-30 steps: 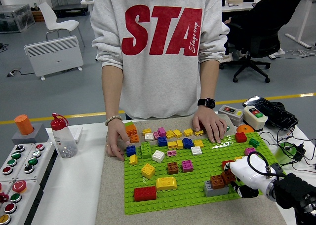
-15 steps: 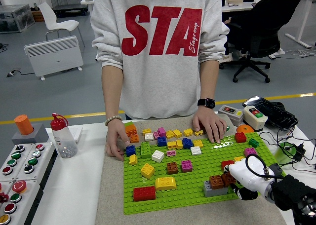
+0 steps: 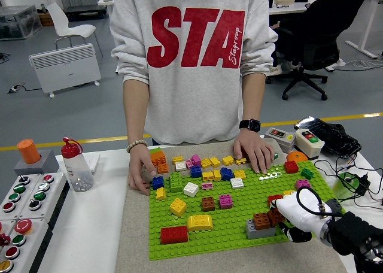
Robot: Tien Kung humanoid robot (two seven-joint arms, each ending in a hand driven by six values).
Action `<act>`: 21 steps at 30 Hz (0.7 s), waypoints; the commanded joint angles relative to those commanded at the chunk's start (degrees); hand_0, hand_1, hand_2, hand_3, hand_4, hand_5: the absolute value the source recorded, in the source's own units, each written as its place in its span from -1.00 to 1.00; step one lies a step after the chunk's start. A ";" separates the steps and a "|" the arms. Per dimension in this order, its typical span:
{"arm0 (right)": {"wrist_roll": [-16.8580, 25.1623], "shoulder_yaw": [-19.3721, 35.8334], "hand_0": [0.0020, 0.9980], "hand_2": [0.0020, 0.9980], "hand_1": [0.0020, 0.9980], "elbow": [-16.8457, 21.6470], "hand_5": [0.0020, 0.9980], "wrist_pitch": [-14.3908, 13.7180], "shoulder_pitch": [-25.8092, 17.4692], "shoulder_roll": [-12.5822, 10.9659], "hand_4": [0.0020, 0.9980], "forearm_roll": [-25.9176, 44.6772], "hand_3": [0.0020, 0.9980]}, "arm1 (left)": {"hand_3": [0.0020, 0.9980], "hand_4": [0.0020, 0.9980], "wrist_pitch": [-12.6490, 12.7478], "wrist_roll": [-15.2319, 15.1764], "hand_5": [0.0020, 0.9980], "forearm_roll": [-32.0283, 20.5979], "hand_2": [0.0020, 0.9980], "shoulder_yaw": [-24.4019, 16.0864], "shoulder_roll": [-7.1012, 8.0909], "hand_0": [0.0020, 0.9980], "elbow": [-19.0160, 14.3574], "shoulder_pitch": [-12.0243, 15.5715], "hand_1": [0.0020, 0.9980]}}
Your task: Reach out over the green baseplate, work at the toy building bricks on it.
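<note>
- Head view: the green baseplate (image 3: pixel 239 234) fills the table's centre, bricks scattered across it, the thickest row along its 12 o'clock edge.
- The right hand (image 3: pixel 294 216) reaches in from 4 o'clock, white fingers (image 3: pixel 287 206) curled against the brown brick (image 3: pixel 263 220) stacked on the grey brick (image 3: pixel 261 230). Whether they truly grip it, I cannot tell.
- The left arm is out of shot.
- A person stands at 12 o'clock, both palms pressing the plate's far edge: one hand (image 3: pixel 142 168) at 10, the other hand (image 3: pixel 254 151) at 1.
- Looks like the grasp-or-press step on that brown brick. Next call: a firm pinch and a straight pull, or a steady downward push.
</note>
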 joint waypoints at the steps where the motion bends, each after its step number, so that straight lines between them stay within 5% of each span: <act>1: -0.04 -0.07 -0.56 -0.08 -0.28 -0.04 -0.51 0.04 0.03 0.04 -0.20 0.01 -0.01 | 0.13 -0.43 0.00 0.00 1.00 -0.01 0.34 0.01 0.00 0.31 0.00 0.01 0.38; 21: -0.68 -1.06 -0.57 -0.08 -0.28 0.50 -0.51 0.55 0.50 0.01 -0.22 -0.77 -0.02 | 0.13 -0.43 -0.01 0.15 1.00 0.18 0.34 -0.11 -0.05 0.31 0.00 0.49 0.38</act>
